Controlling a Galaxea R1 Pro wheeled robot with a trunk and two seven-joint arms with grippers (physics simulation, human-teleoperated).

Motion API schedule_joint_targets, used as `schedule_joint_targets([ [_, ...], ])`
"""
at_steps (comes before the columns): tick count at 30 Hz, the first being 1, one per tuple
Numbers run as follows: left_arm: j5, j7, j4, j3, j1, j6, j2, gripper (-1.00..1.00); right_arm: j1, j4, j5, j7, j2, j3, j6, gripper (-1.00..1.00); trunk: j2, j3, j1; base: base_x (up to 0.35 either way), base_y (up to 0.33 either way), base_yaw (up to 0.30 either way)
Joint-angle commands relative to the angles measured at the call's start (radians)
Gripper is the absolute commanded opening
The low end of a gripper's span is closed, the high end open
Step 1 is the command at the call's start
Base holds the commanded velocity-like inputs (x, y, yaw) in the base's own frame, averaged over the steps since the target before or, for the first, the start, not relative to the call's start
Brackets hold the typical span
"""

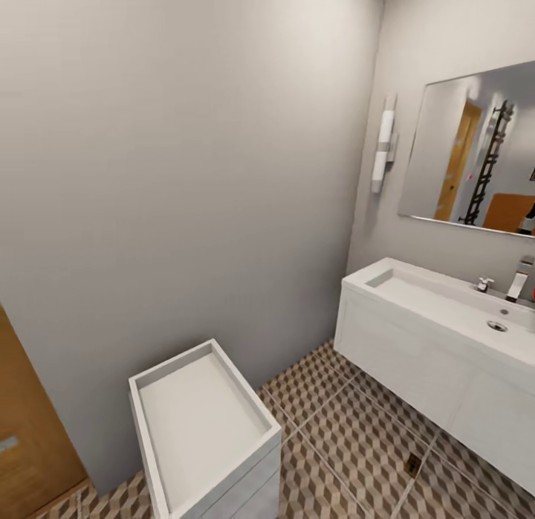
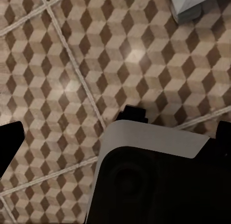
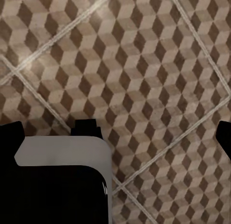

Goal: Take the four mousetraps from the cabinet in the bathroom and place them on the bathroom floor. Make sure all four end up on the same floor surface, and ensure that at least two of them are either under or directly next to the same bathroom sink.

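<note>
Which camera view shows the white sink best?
The head view shows it best: the sink sits partly in frame on its white vanity, with the chrome tap and drain visible. Both wrist views look down at the cube-patterned bathroom floor and give nothing of the sink.

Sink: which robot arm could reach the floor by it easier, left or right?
Probably the right. The sink is on the robot's right side, with patterned floor under it. A white tray-topped unit stands toward the left, likely blocking that arm.
</note>
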Motion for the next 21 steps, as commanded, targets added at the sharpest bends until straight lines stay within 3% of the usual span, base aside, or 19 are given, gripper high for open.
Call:
schedule_joint_targets([
  [1,0.009,0.003,0.001,-0.008,-0.001,-0.003,0.0,1.0,-0.001,0.002,-0.009,-0.001,0.0,0.009,-0.003,1.0,-0.001,-0.001,0.0,0.0,0.0,0.273],
  [21,0.009,0.003,0.0,-0.007,-0.001,-0.003,0.0,1.0,-0.001,0.002,-0.009,-0.001,0.002,0.009,-0.003,1.0,-0.001,-0.001,0.0,0.0,0.0,0.273],
])
